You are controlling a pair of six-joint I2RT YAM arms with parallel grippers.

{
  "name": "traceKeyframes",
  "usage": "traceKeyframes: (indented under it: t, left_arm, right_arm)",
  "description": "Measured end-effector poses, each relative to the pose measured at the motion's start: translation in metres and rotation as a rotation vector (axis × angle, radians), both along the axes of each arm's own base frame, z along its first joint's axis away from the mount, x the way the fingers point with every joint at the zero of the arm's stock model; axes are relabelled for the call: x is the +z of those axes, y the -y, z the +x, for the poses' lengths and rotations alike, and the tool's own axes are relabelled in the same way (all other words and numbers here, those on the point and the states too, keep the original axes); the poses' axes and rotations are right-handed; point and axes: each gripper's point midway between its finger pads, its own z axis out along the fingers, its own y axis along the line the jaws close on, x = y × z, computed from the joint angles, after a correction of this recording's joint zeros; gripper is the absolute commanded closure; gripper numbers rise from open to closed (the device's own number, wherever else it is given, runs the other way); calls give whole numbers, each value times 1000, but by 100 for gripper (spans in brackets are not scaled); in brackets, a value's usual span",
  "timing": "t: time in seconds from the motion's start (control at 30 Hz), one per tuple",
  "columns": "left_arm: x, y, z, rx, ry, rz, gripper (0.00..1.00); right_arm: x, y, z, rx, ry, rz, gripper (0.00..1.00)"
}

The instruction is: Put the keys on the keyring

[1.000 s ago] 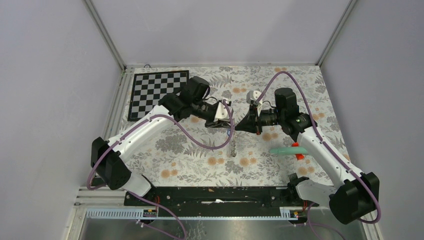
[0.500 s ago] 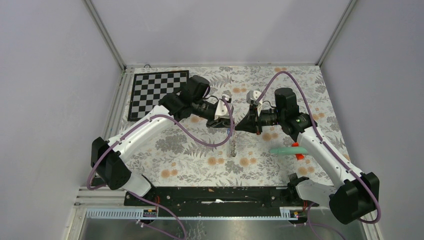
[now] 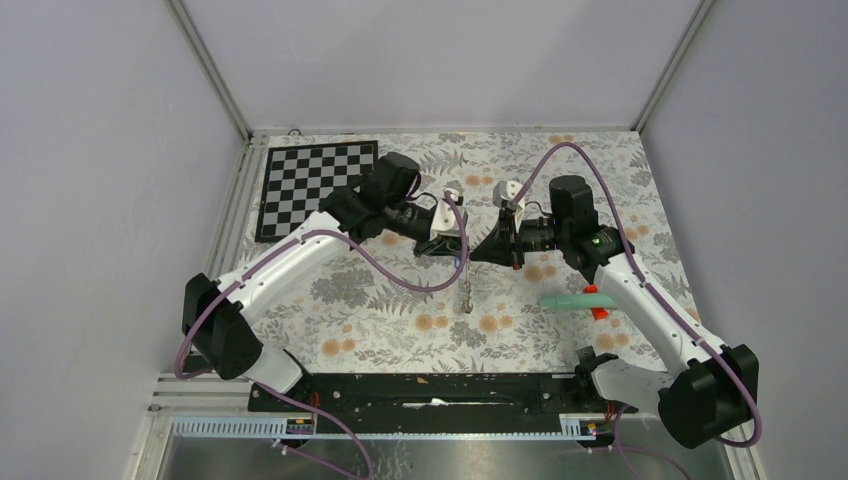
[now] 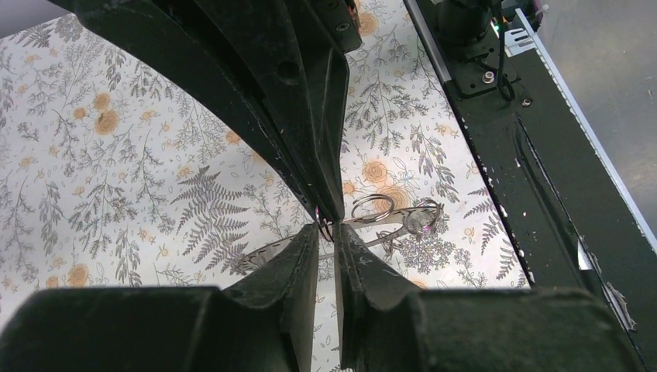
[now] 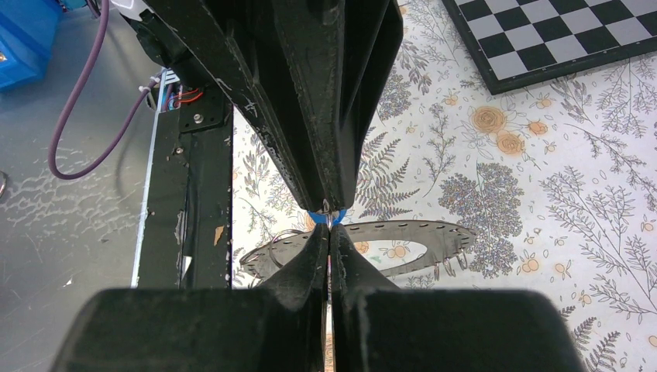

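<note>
Threading looks under way, not finished: the left tool (image 4: 326, 229) is pinched narrow on the keyring (image 5: 422, 232), held above the counter (image 3: 350, 300) between the arms. The right tool (image 5: 329, 223) is clamped on the blue-tagged key (image 5: 325, 214) right at the hoop. I cannot tell whether that key is on yet, and the black-tagged key cannot be made out.

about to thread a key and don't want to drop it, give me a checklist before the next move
1. Left tool shut on the wire loop: ok
2. Right tool shut, tip to tip with the left tool: ok; what it pinches: cannot tell
3. Blue tag in sight at the tips: ok
4. Black-tag key located: cannot tell
5. Keyring just below the tips: ok; any key already on it: cannot tell
6. Stick away from the tips: ok
</note>
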Motion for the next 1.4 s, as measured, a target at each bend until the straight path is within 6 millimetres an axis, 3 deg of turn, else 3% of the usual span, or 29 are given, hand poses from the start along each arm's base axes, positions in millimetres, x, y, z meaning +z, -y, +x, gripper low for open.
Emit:
traceKeyframes:
  t: [0.3,0.53,0.83,0.9,1.07,1.4]
  left_arm:
    - [-2,2,0,10,-37,3,86]
    - [-4,4,0,17,-65,6,100]
    - [-7,3,4,38,-92,9,100]
    - [-8,3,4,42,-98,11,100]
    - [-15,3,10,125,-105,62,100]
    - [-30,3,3,269,-102,216,100]
  right_arm:
    - [0,0,0,-2,-3,0,100]
    - [-1,1,2,-12,0,-6,100]
    - [-4,2,3,-19,8,-15,100]
    - [-6,2,4,-20,13,-19,93]
    - [-9,4,8,-30,48,-37,61]
    - [-4,6,7,-37,86,-40,61]
